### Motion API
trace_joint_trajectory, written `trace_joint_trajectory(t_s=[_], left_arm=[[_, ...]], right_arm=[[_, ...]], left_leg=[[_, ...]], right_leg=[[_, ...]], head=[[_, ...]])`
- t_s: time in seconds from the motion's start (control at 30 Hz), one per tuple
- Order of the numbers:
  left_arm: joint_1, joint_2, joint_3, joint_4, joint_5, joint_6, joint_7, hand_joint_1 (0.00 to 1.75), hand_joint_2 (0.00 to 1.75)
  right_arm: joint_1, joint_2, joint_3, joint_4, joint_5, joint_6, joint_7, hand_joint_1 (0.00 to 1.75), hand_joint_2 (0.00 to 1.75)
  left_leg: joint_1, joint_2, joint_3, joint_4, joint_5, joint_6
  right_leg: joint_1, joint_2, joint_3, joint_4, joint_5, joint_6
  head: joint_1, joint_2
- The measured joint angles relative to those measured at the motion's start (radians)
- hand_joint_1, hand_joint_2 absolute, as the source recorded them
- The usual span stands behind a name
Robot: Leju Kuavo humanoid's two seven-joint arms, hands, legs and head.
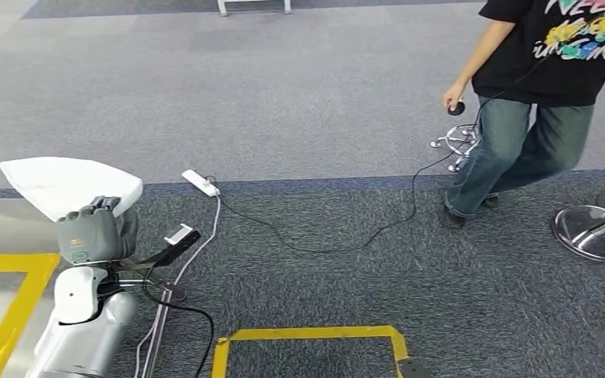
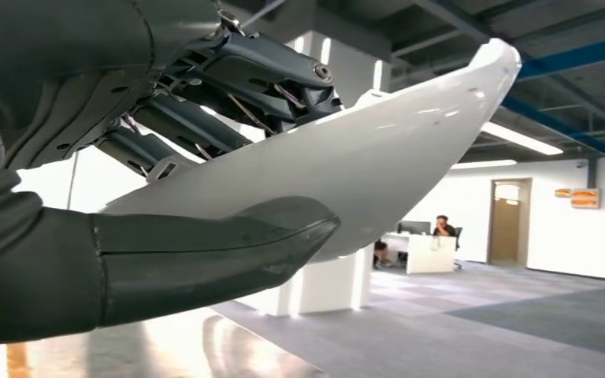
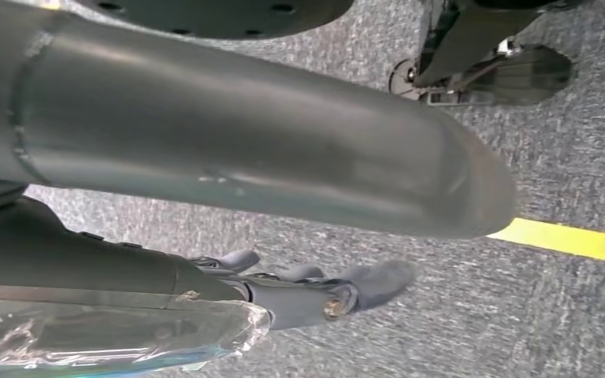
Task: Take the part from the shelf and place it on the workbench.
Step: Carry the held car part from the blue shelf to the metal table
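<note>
The part [image 1: 55, 185] is a white curved shell, held up at the lower left of the head view. My left hand [image 1: 94, 232] grips it from below, fingers over its near edge. In the left wrist view the part [image 2: 378, 157] arcs across the picture, with the thumb [image 2: 205, 252] on one face and the dark fingers [image 2: 244, 79] on the other. My right hand [image 3: 299, 291] hangs low over grey carpet, its fingers stretched out and holding nothing.
A person [image 1: 536, 94] in a black T-shirt and jeans stands at the right, holding a small black device on a cable. A white power strip [image 1: 201, 183] and cords lie on the carpet. Yellow floor tape [image 1: 307, 335] and chrome chair bases [image 1: 599, 228] are nearby.
</note>
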Motion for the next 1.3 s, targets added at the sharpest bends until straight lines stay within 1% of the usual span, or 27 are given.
trace_joint_trajectory(t_s=[0.03,0.1,0.13,0.17,0.2,0.23,0.27,0.33,0.37,0.4,0.47,0.53,0.6,0.67,0.73,0.77,0.8,0.83,0.9,0.97,1.03,1.07,1.13,1.17,1.23,1.27,1.3], left_arm=[[0.001,0.001,0.000,0.000,-0.010,-0.003,0.006,1.75,1.75],[0.001,0.003,0.001,0.000,-0.023,-0.008,0.015,1.75,1.75],[0.000,0.003,0.001,0.000,-0.028,-0.009,0.018,1.75,1.75],[0.000,0.003,0.001,0.000,-0.030,-0.010,0.020,1.75,1.75],[0.001,0.003,0.001,0.000,-0.033,-0.012,0.022,1.75,1.75],[0.003,0.003,0.001,0.000,-0.034,-0.013,0.023,1.75,1.75],[0.005,0.003,0.001,0.000,-0.036,-0.015,0.024,1.75,1.75],[0.006,0.003,0.001,0.000,-0.040,-0.018,0.026,1.75,1.75],[0.005,0.003,0.001,0.000,-0.042,-0.019,0.027,1.75,1.75],[0.002,0.003,0.001,0.000,-0.042,-0.020,0.027,1.75,1.75],[-0.001,0.002,0.001,0.000,-0.043,-0.020,0.028,1.75,1.75],[0.000,0.002,0.002,0.000,-0.044,-0.021,0.028,1.75,1.75],[-0.002,0.002,0.002,0.000,-0.043,-0.022,0.029,1.75,1.75],[-0.003,0.000,0.003,0.000,-0.044,-0.023,0.029,1.75,1.75],[-0.001,-0.002,0.003,0.000,-0.044,-0.027,0.030,1.75,1.75],[0.000,-0.001,0.003,0.000,-0.045,-0.029,0.032,1.75,1.75],[0.001,-0.001,0.003,0.000,-0.047,-0.031,0.034,1.75,1.75],[0.001,-0.001,0.003,0.000,-0.049,-0.034,0.037,1.75,1.75],[0.000,-0.001,0.003,0.000,-0.054,-0.039,0.043,1.75,1.75],[-0.001,-0.001,0.003,0.000,-0.060,-0.044,0.046,1.75,1.75],[0.001,0.001,0.003,0.000,-0.064,-0.046,0.050,1.75,1.75],[0.002,0.003,0.003,0.000,-0.065,-0.046,0.053,1.75,1.75],[0.002,0.006,0.003,0.000,-0.067,-0.047,0.057,1.75,1.75],[0.001,0.006,0.003,0.000,-0.068,-0.048,0.058,1.75,1.75],[0.002,0.006,0.003,0.001,-0.070,-0.049,0.058,1.75,1.75],[0.003,0.006,0.003,0.001,-0.071,-0.049,0.058,1.75,1.75],[0.005,0.006,0.003,0.001,-0.071,-0.049,0.058,1.75,1.75]], right_arm=[[-0.001,0.000,0.000,0.000,0.001,0.000,0.000,0.00,0.00],[-0.001,0.000,0.000,0.000,0.003,0.000,-0.001,0.00,0.00],[-0.001,0.000,0.000,0.000,0.004,0.000,-0.001,0.00,0.00],[0.001,0.000,0.000,0.000,0.004,0.000,-0.001,0.00,0.00],[0.002,0.000,-0.001,0.000,0.004,0.000,-0.001,0.00,0.00],[0.003,0.000,-0.001,0.000,0.004,0.000,0.000,0.00,0.00],[0.003,-0.001,-0.001,0.000,0.004,0.000,0.000,0.00,0.00],[0.002,0.000,-0.001,0.000,0.004,0.000,0.000,0.00,0.00],[0.002,0.000,-0.001,0.000,0.004,0.000,-0.001,0.00,0.00],[0.002,0.000,-0.002,0.000,0.004,0.000,-0.001,0.00,0.00],[0.000,0.000,-0.002,0.000,0.004,0.000,-0.001,0.00,0.00],[-0.003,0.000,-0.002,0.000,0.004,0.000,-0.001,0.00,0.00],[-0.005,0.001,-0.003,0.000,0.004,0.000,-0.001,0.00,0.00],[-0.005,0.001,-0.003,0.000,0.004,0.000,-0.001,0.00,0.00],[-0.001,0.001,-0.003,0.000,0.004,0.000,0.000,0.00,0.00],[0.000,0.001,-0.004,0.000,0.004,0.000,0.000,0.00,0.00],[0.001,0.000,-0.004,0.000,0.004,0.000,0.000,0.00,0.00],[0.001,0.000,-0.004,0.000,0.004,0.000,0.000,0.00,0.00],[0.000,0.000,-0.006,0.000,0.004,0.000,-0.001,0.00,0.00],[-0.001,0.000,-0.009,0.000,0.004,0.001,-0.001,0.00,0.00],[-0.002,0.000,-0.012,0.000,0.004,0.001,-0.001,0.00,0.00],[-0.003,0.000,-0.013,0.000,0.004,0.001,-0.001,0.00,0.00],[-0.003,0.000,-0.016,0.000,0.005,0.001,-0.002,0.00,0.00],[-0.002,0.000,-0.017,0.000,0.005,0.002,-0.002,0.00,0.00],[0.001,0.000,-0.020,0.000,0.005,0.002,-0.002,0.00,0.00],[0.002,-0.001,-0.020,0.000,0.005,0.002,-0.002,0.00,0.00],[0.002,-0.001,-0.021,0.000,0.005,0.002,-0.002,0.00,0.00]], left_leg=[[0.001,0.006,-0.003,0.003,-0.003,-0.005],[-0.001,0.053,-0.026,0.051,-0.034,-0.014],[-0.001,0.084,-0.052,0.106,-0.064,-0.017],[0.000,0.102,-0.085,0.174,-0.095,-0.020],[0.001,0.110,-0.117,0.238,-0.119,-0.023],[0.003,0.112,-0.137,0.277,-0.126,-0.023],[0.003,0.114,-0.139,0.280,-0.115,-0.022],[0.001,0.129,-0.084,0.178,-0.050,-0.014],[-0.006,0.152,-0.047,0.111,-0.026,-0.007],[-0.012,0.173,-0.017,0.054,-0.011,0.000],[-0.023,0.192,0.003,0.010,-0.013,0.010],[-0.021,0.171,0.004,0.000,-0.010,0.018],[-0.014,0.148,0.009,-0.009,-0.005,0.028],[-0.009,0.125,0.011,-0.012,-0.003,0.034],[-0.009,0.100,0.012,-0.011,-0.004,0.036],[-0.009,0.087,0.012,-0.011,-0.004,0.036],[-0.008,0.073,0.014,-0.010,-0.005,0.035],[-0.007,0.060,0.016,-0.008,-0.007,0.032],[-0.005,0.035,0.015,-0.002,-0.012,0.023],[-0.004,0.016,0.008,0.003,-0.012,0.012],[0.000,0.000,0.002,0.002,-0.009,0.001],[0.000,0.010,-0.001,0.008,-0.015,-0.004],[-0.002,0.058,-0.030,0.069,-0.053,-0.013],[-0.002,0.087,-0.058,0.128,-0.084,-0.017],[0.000,0.110,-0.124,0.258,-0.136,-0.023],[0.002,0.113,-0.143,0.293,-0.140,-0.023],[0.002,0.115,-0.144,0.291,-0.125,-0.022]], right_leg=[[0.001,-0.010,0.001,-0.002,0.001,-0.006],[0.001,-0.032,0.005,-0.006,0.003,-0.020],[0.003,-0.045,0.006,-0.006,0.001,-0.025],[0.006,-0.059,0.007,-0.006,-0.001,-0.029],[0.008,-0.073,0.007,-0.006,-0.002,-0.031],[0.009,-0.086,0.008,-0.006,-0.004,-0.033],[0.011,-0.098,0.009,-0.006,-0.006,-0.033],[0.014,-0.121,0.015,-0.006,-0.010,-0.033],[0.016,-0.132,0.019,-0.006,-0.013,-0.030],[0.019,-0.141,0.022,-0.005,-0.017,-0.027],[0.023,-0.163,0.025,-0.006,-0.022,-0.018],[0.022,-0.178,0.028,-0.007,-0.027,-0.009],[0.019,-0.139,0.011,0.031,-0.053,0.000],[0.015,-0.085,-0.049,0.149,-0.107,0.007],[0.014,-0.071,-0.116,0.264,-0.142,0.013],[0.014,-0.070,-0.131,0.278,-0.132,0.014],[0.013,-0.069,-0.124,0.249,-0.102,0.015],[0.011,-0.062,-0.100,0.187,-0.060,0.016],[0.004,-0.025,-0.039,0.055,-0.003,0.016],[0.002,0.000,-0.011,0.003,0.002,0.010],[0.004,-0.014,-0.006,-0.001,0.002,-0.002],[0.004,-0.023,-0.004,-0.003,0.003,-0.009],[0.003,-0.045,0.000,-0.008,0.003,-0.022],[0.005,-0.056,0.002,-0.008,0.002,-0.026],[0.008,-0.081,0.004,-0.008,-0.002,-0.031],[0.009,-0.094,0.005,-0.008,-0.004,-0.032],[0.010,-0.106,0.007,-0.008,-0.007,-0.033]], head=[[0.000,0.000],[-0.005,0.000],[-0.008,0.000],[-0.010,0.000],[-0.010,0.000],[-0.010,0.000],[-0.010,0.000],[-0.010,0.000],[-0.010,0.000],[-0.010,0.000],[-0.009,0.000],[-0.007,0.000],[-0.005,0.000],[0.000,0.000],[0.003,0.000],[0.003,0.000],[0.003,0.000],[0.003,0.000],[0.003,0.000],[0.002,0.000],[0.002,0.000],[0.002,0.000],[-0.004,0.000],[-0.006,0.000],[-0.007,0.000],[-0.008,0.000],[-0.008,0.000]])
